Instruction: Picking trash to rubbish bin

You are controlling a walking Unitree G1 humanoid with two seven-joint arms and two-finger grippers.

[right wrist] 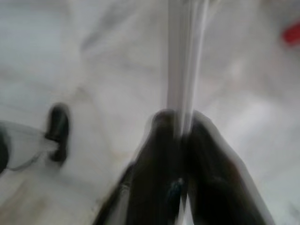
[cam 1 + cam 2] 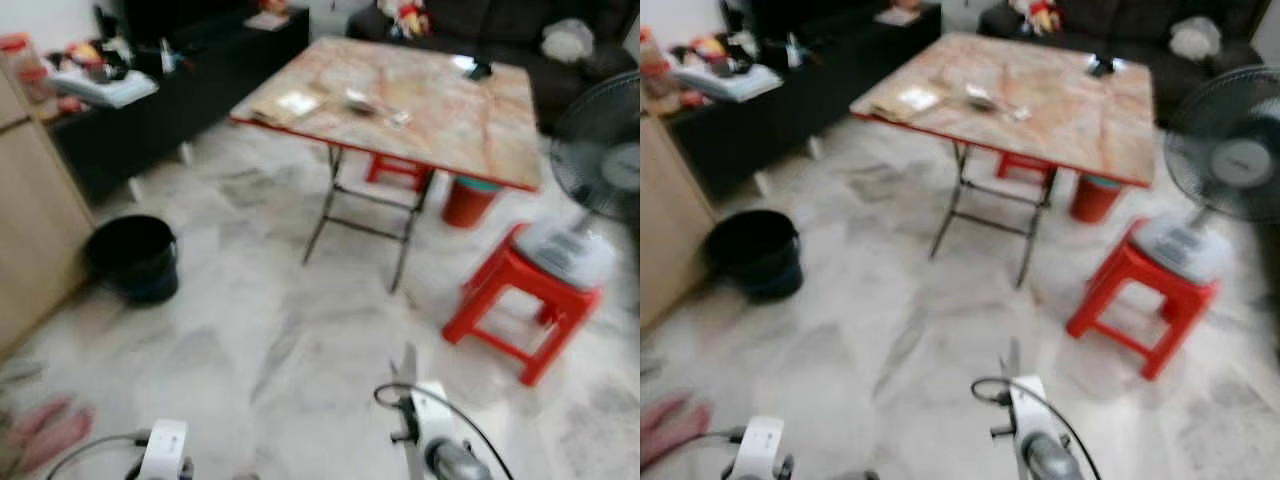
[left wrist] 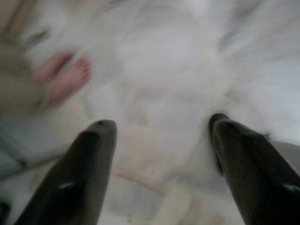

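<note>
Gripping a thin, pale sheet of trash (image 1: 183, 61) edge-on, the right gripper (image 1: 180, 129) has its two black fingers pressed together on it; in the head views the sheet stands up as a narrow sliver (image 2: 407, 365) above the right arm, low over the marble floor (image 2: 260, 320). The left gripper (image 3: 161, 129) hangs over the same floor with its fingers (image 3: 93, 154) spread wide apart and nothing between them; a person's bare foot (image 3: 65, 77) lies beyond it. The black rubbish bin (image 2: 133, 257) stands well apart to the robot's left, beside a wooden cabinet (image 2: 30, 220). Ahead is a folding table (image 2: 400, 100) with papers on it, a red stool (image 2: 520, 295) carrying a fan (image 2: 600, 160) to its right.
</note>
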